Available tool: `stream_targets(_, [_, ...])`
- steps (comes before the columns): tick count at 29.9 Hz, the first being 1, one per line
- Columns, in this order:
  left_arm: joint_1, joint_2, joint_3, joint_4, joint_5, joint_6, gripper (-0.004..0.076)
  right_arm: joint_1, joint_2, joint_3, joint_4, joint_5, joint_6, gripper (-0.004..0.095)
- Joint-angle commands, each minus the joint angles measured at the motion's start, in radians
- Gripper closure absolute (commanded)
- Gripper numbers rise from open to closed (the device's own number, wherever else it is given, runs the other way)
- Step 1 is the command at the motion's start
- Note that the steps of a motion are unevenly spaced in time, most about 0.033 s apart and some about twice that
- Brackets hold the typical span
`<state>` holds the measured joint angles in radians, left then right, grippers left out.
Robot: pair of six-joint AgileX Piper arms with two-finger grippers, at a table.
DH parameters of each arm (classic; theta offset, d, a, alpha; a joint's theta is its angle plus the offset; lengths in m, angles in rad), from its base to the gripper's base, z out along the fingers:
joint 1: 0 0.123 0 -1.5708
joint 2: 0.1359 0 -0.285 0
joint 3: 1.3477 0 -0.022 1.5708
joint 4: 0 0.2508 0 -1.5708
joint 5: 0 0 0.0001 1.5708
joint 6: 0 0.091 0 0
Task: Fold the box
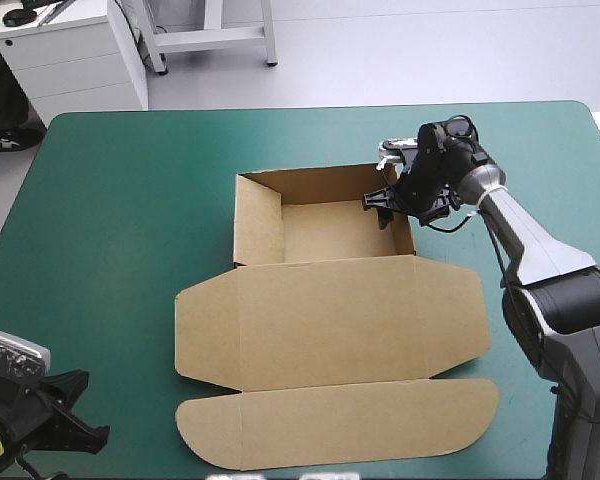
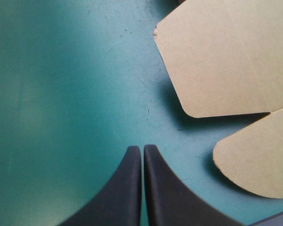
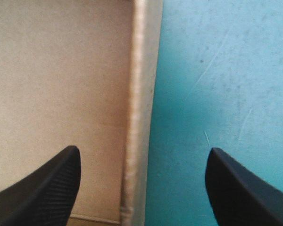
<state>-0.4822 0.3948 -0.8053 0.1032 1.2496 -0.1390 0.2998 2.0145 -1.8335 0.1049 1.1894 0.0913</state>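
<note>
The brown box [image 1: 330, 320] lies mid-table as an open tray [image 1: 335, 232] with raised walls, its lid and rounded tuck flap flat toward the near edge. My right gripper [image 1: 388, 205] is open and straddles the tray's right wall. In the right wrist view that wall [image 3: 139, 94] runs between the fingers of the right gripper [image 3: 142, 150], with the tray floor [image 3: 61, 70] on one side and the cover on the other. My left gripper [image 1: 80, 410] is held up at the near left corner. The left gripper [image 2: 142, 149] is shut over the cover, short of the lid's rounded corner [image 2: 226, 56] and tuck flap [image 2: 259, 160].
The teal-green cover [image 1: 110, 220] stretches wide to the left of the box, and a narrower strip [image 1: 540, 150] lies behind the right arm. A white cabinet [image 1: 70, 50] stands beyond the far left corner.
</note>
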Motion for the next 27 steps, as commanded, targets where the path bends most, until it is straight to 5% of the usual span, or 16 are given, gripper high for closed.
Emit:
stream_targets(1, [-0.005, 0.011, 0.006, 0.009, -0.06, -0.002, 0.0727, -0.004, -0.052, -0.026, 0.008, -0.002, -0.022, 0.0436])
stream_targets(6, [-0.005, 0.011, 0.025, 0.009, -0.097, -0.002, 0.0727, -0.004, -0.034, -0.026, 0.009, 0.029, -0.034, 0.0923])
stream_targets(12, [-0.005, 0.011, 0.025, 0.009, -0.101, -0.002, 0.0727, -0.004, -0.032, -0.059, 0.0, 0.049, -0.036, 0.0913])
stream_targets(18, [-0.005, 0.011, 0.025, 0.013, -0.12, -0.002, 0.0727, -0.026, -0.085, -0.234, -0.155, 0.065, -0.036, 0.0928])
stream_targets(27, [-0.005, 0.011, 0.025, 0.024, -0.114, -0.002, 0.0727, -0.287, -0.185, -0.307, -0.283, 0.065, -0.036, 0.0928])
